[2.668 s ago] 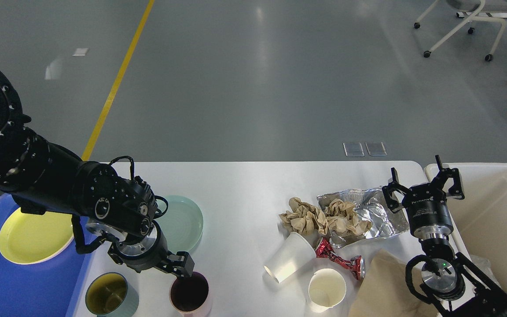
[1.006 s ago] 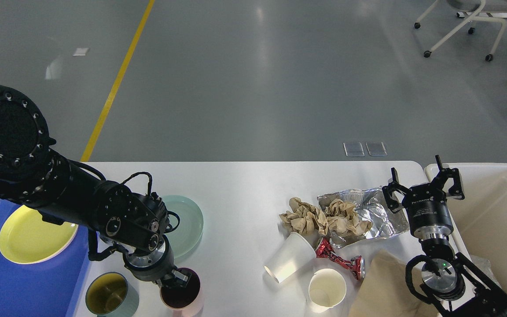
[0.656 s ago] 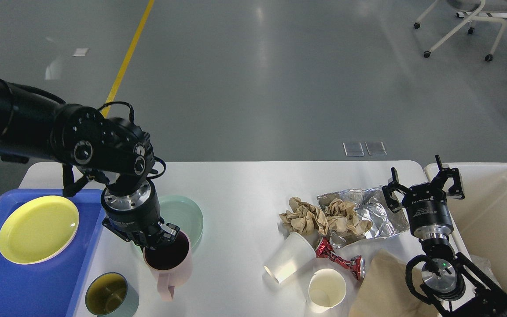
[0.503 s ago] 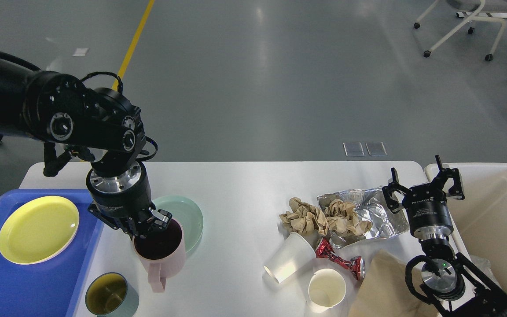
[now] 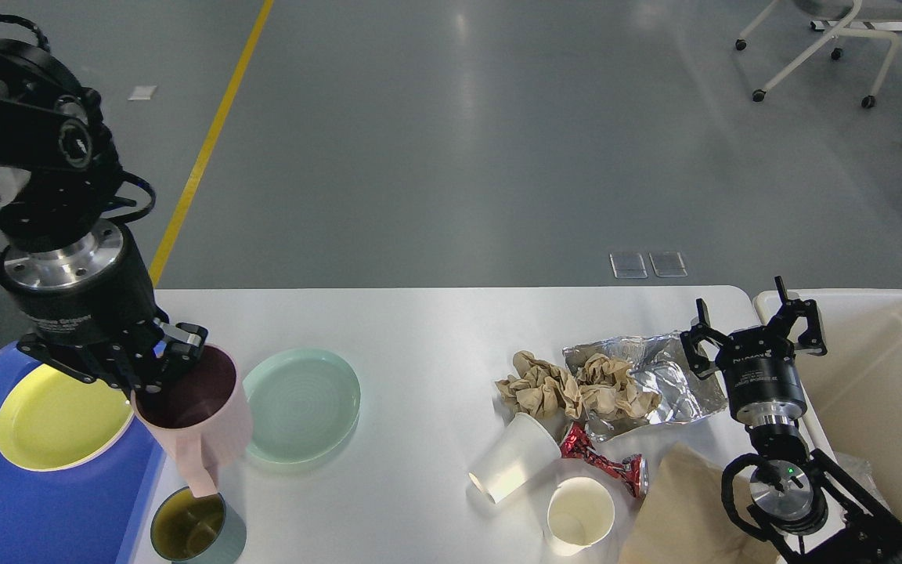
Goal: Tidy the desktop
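Pink mug lifted, left claw-held, above desktop

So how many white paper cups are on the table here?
2. One white paper cup lies tipped on its side below the crumpled brown paper; the other white paper cup stands upright nearer the front edge. None looks hidden.

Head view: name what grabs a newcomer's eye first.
The left gripper holds a pink mug by its rim, lifted at the left between the blue tray and a green plate. To the right, crumpled brown paper and foil litter the desktop.
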Motion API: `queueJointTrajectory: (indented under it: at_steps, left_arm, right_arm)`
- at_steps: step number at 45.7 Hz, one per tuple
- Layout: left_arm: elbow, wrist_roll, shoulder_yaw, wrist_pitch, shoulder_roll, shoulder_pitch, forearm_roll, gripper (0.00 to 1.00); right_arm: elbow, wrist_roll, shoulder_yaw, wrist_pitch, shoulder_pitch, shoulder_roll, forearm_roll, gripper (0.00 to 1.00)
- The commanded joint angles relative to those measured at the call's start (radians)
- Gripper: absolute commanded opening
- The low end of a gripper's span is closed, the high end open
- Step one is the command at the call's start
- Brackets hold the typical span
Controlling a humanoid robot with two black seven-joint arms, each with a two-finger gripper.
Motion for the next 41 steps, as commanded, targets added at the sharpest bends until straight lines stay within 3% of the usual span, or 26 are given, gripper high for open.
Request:
queueJointTrajectory:
  at_steps: [1, 10, 23, 30, 35, 41]
  left_arm:
    - [0.046, -0.004, 0.1, -0.001, 0.123, 0.025, 0.018, 0.0]
    - [0.156, -0.008, 0.169, -0.001, 0.347, 0.112, 0.188, 0.0]
    - [0.434, -0.02, 0.068, 0.001, 0.729, 0.426, 0.435, 0.0]
    - [0.604, -0.048, -0.215, 0.008, 0.827, 0.75, 0.538, 0.0]
    - [0.724, -0.056, -0.441, 0.008, 0.823, 1.018, 0.546, 0.0]
    - [0.831, -0.057, -0.662, 0.01, 0.812, 1.255, 0.564, 0.0]
  right_arm:
    - [0.001, 0.001, 0.0, 0.0, 0.0, 0.0, 0.0, 1.0]
    - [0.001, -0.001, 0.0, 0.0, 0.0, 0.0, 0.0, 1.0]
    - [0.001, 0.001, 0.0, 0.0, 0.0, 0.0, 0.0, 1.0]
    - [0.001, 0.001, 0.0, 0.0, 0.0, 0.0, 0.0, 1.0]
    - [0.001, -0.001, 0.0, 0.0, 0.0, 0.0, 0.0, 1.0]
    - [0.001, 0.001, 0.0, 0.0, 0.0, 0.0, 0.0, 1.0]
